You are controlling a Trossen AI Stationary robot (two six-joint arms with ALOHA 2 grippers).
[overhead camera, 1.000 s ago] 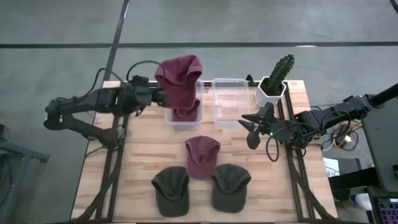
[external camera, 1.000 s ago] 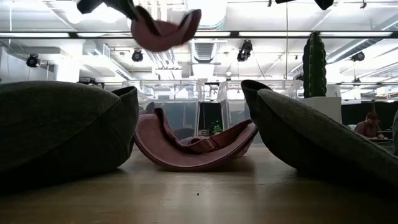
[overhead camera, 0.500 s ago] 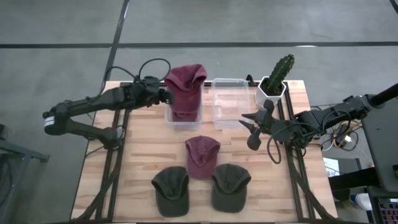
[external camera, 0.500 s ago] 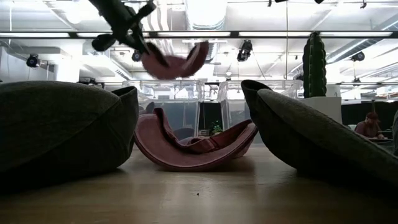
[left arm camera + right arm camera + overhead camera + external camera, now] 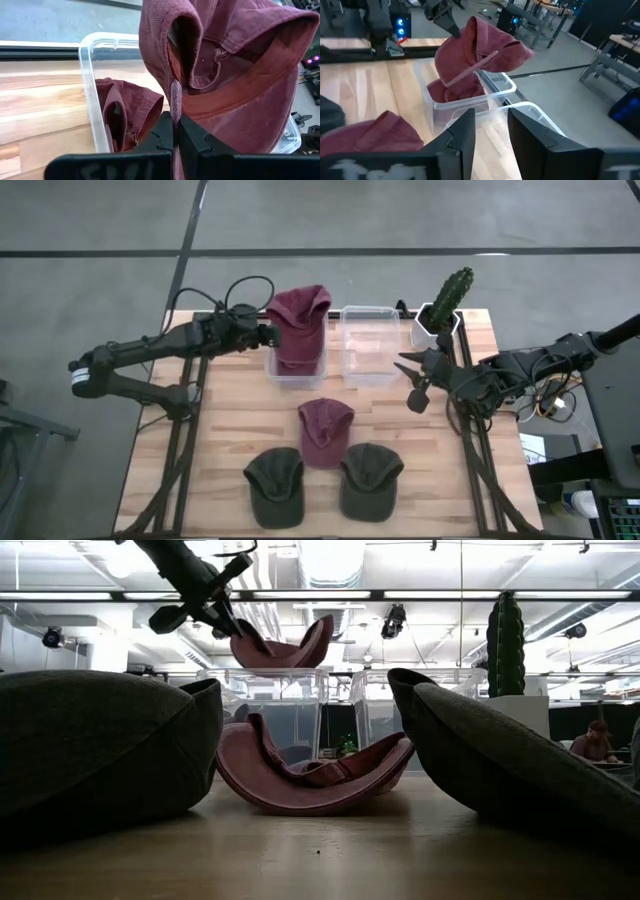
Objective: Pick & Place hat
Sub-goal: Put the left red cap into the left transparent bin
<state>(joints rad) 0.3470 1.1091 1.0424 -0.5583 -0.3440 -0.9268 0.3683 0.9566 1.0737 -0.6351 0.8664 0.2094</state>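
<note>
Left gripper (image 5: 174,131), clenched on maroon hat (image 5: 298,328), is lowering it onto the left bin (image 5: 272,370) at upper centre, release nearing; right gripper (image 5: 416,383), fingers apart, is idling at right.

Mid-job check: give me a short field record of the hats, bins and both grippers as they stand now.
held hat: maroon hat, over the left clear bin
left gripper: shut on the maroon hat's edge
left clear bin contents: another maroon hat
right clear bin: no hat inside
right gripper: open, holding nothing, beside the right clear bin
on table: one maroon cap, two dark green caps
cactus: far right corner
</note>
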